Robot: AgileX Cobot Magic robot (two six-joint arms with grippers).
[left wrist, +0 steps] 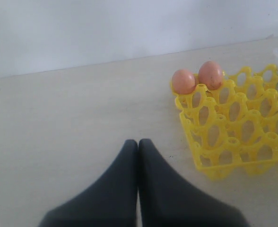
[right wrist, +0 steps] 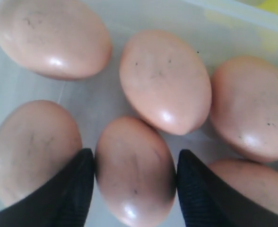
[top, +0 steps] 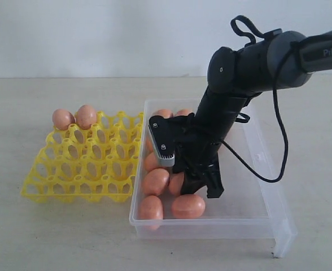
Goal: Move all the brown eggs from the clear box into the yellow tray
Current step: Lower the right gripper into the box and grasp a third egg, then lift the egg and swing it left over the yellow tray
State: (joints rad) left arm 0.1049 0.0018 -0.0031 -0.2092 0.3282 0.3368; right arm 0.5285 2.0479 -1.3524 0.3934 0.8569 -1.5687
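Closest in, one brown egg [right wrist: 132, 161] lies on the floor of the clear box [top: 228, 227], bracketed across its short axis by the right claw [right wrist: 136, 187]: fingers parted to egg width, pads touching both flanks, judged the steadiest hold. Loose brown eggs [top: 151, 208] crowd the box half away from its flange; at least seven show, and the arm may hide more. Just beside that unflanged long wall sits the yellow tray [top: 70, 191], keeping transfers short. Two seated eggs [top: 86, 116] fill its far-row cups farthest from the box; other cups are vacant. Beyond the tray from the box, the left claw [left wrist: 138, 142] hangs over bare tabletop [left wrist: 58, 118], fingers pressed together, holding nothing, judged parked clear.
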